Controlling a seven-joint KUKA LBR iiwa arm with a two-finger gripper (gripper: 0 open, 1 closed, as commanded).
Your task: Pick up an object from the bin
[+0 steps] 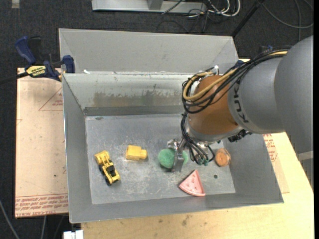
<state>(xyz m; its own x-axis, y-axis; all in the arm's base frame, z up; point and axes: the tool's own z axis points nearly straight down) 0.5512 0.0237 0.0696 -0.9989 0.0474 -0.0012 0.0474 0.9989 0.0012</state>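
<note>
Grey arm (pixel 279 93) enters from 3 o'clock, gripper (pixel 178 156) low, green ball (pixel 166 159) just beside at 9 o'clock; grip state unreadable.

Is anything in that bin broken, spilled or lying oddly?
Nothing stands out. The yellow toy digger, yellow block, pink melon-slice wedge and small orange piece lie loose and apart on the bin floor. The gripper hangs right beside the green round thing. The floor's pale scuffs look like wear.
</note>
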